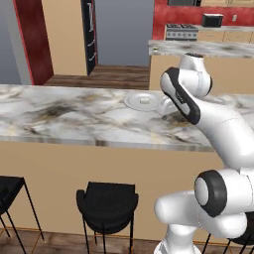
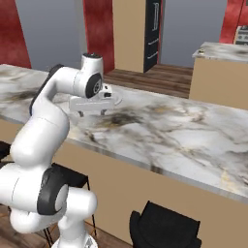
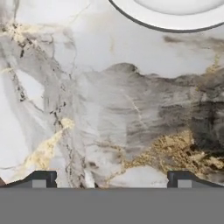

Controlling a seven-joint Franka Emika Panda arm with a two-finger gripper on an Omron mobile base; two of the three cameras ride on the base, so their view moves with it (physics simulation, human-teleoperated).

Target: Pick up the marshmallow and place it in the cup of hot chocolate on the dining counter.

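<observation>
Kitchen surroundings, apart from the job

Black stools [image 1: 107, 203] stand below; a white plate [image 1: 141, 100] sits up top; what looks like a stove [image 1: 181, 31] is far back by red walls [image 1: 33, 37].

Kitchen: stove [image 1: 181, 31], marble dining counter [image 1: 74, 116].

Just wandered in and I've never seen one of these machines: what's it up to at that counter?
A white robot arm is reaching over the marble dining counter. Its gripper hangs just above the stone with jaws wide open, holding nothing. A white plate sits on the counter next to it, with a small white piece, probably the marshmallow, lying on it. The hand view looks straight down at bare marble, the plate's rim at its top edge. Nothing has been picked up yet.
</observation>
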